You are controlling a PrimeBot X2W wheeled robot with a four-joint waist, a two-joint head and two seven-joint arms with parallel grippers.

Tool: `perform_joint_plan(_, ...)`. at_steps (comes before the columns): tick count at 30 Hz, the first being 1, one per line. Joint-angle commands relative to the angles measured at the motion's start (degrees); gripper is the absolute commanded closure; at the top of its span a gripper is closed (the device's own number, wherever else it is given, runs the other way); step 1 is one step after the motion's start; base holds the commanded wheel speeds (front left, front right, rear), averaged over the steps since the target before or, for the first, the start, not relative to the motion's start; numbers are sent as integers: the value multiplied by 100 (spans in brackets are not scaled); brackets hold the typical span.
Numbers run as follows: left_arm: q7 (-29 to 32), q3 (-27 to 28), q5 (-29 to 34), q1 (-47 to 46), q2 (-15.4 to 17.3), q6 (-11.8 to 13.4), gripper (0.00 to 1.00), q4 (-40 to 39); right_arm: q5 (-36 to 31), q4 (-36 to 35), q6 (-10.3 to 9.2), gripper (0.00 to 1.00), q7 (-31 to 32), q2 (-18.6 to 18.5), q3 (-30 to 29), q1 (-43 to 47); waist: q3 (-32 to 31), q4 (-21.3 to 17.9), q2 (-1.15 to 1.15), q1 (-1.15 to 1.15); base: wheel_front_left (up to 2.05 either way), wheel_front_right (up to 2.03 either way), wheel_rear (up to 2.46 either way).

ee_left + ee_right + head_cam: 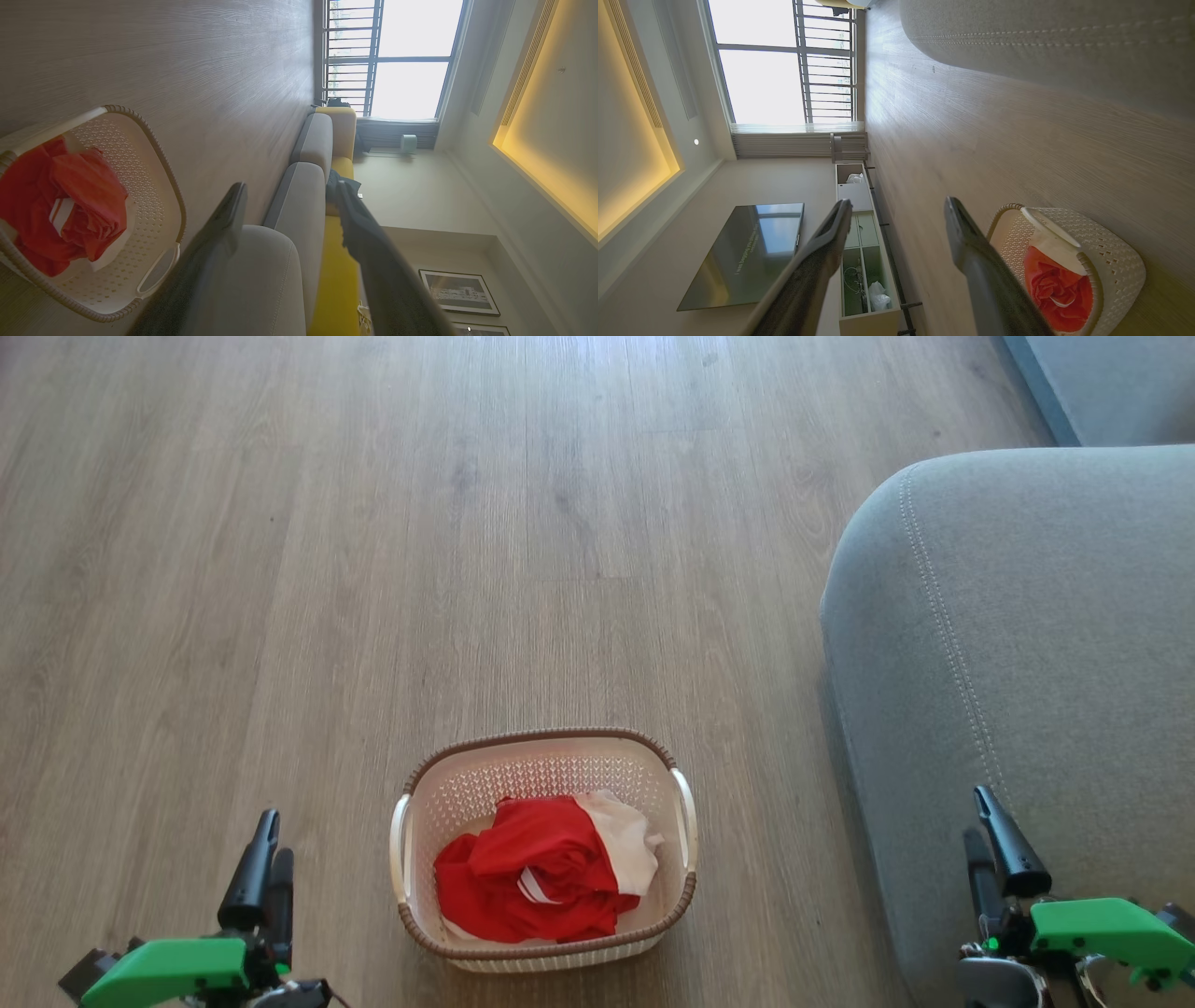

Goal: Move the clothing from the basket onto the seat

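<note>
— Where does the clothing [537,873] lie from the jaws?
— Heaped in the basket [541,737], lower centre of the head view, on the wood-grain floor [373,569]. It sits right of the left gripper [275,835] and well left of the right gripper [977,814]. The left one looks nearer.
— And the jaws?
— Both pairs stand apart, holding nothing.
— The heap itself?
— Soft crumpled red fabric with white trim, and a white piece at its upper right. Its long axis runs across the frame. The basket is cream perforated plastic with a brown woven-look rim. The seat [1027,644], grey upholstery with a rounded, double-stitched edge, takes the right side.
</note>
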Motion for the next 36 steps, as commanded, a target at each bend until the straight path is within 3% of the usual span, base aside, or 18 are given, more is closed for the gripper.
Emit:
perform_joint_plan(1,-88,103,92,-265,31,-11,0,-230,-135,-232,0,0,-69,-19,12,-272,-2,0,0,-1,0,0,0)
perform_joint_plan(22,-423,497,998,-461,43,-22,0,-636,-1607,-936,0,0,-406,-35,-336,-545,2,120,0,-1,0,0,0)
perform_joint_plan(36,-674,616,2122,-589,51,71,0,-1346,-3730,-1798,0,0,-660,-48,291,-659,41,210,0,-1,0,0,0)
